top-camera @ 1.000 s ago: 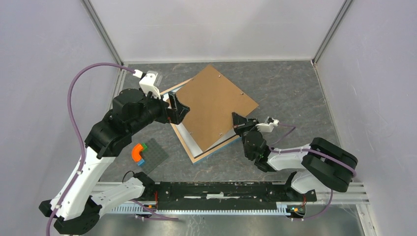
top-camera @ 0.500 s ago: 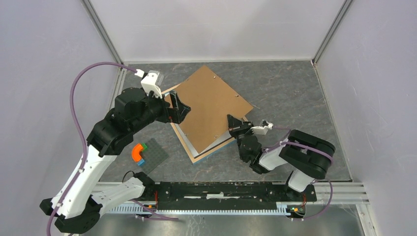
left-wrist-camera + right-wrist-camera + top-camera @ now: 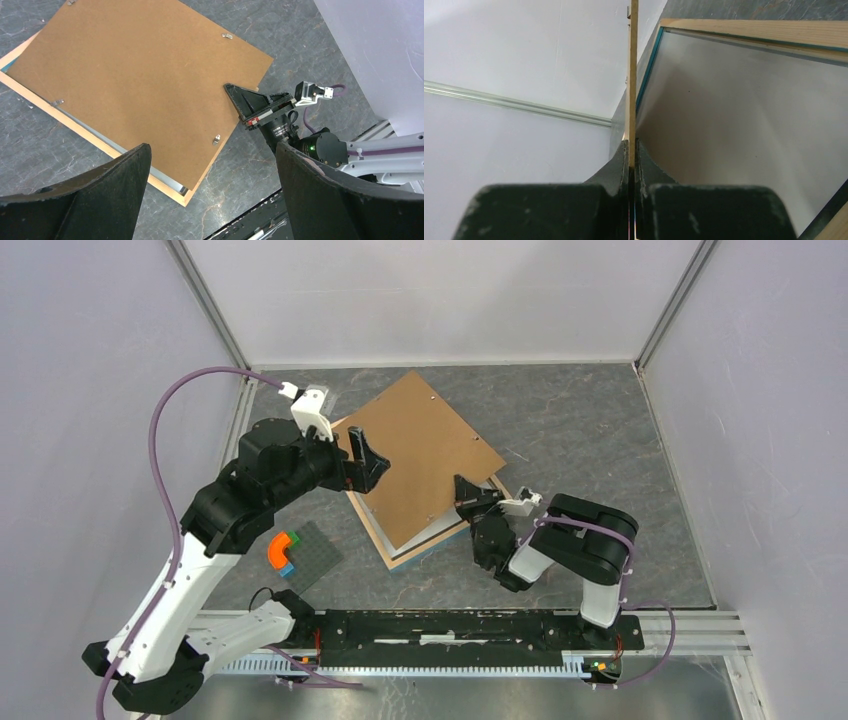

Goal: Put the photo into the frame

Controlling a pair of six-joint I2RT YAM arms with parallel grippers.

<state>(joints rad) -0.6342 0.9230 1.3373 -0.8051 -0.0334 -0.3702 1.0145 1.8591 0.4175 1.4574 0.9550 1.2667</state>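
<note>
So, starting at the right fingers [image 3: 614,170]: they're pinched flat together on the near edge of the brown backing board [image 3: 425,455]. The right wrist view shows the board edge-on, running straight out from between them. That side of the board is lifted. The far side seems to rest on the frame [image 3: 774,30], which lies wood side up on the bench [image 3: 580,420].

Inside the frame there's a pale sheet that I'd guess is the photo [image 3: 749,125], white back up. Honestly I can't rule out that it's just the glass.

The left fingers [image 3: 115,185] are spread wide, hovering above the board's left part and touching nothing.

My read is that the step is getting the board seated over the photo. From above, the board sits twisted against the frame, with corners overhanging.

How I'd do it:
- Hold that pinch firm, since a thin edge can slip.
- Swing the board until its edges run parallel to the wood.
- Lower it flat rather than dragging it, so the sheet underneath doesn't get shoved out of place.
- Bring the left fingers down on the far left edge to pin it while the right hand lets go.
</note>
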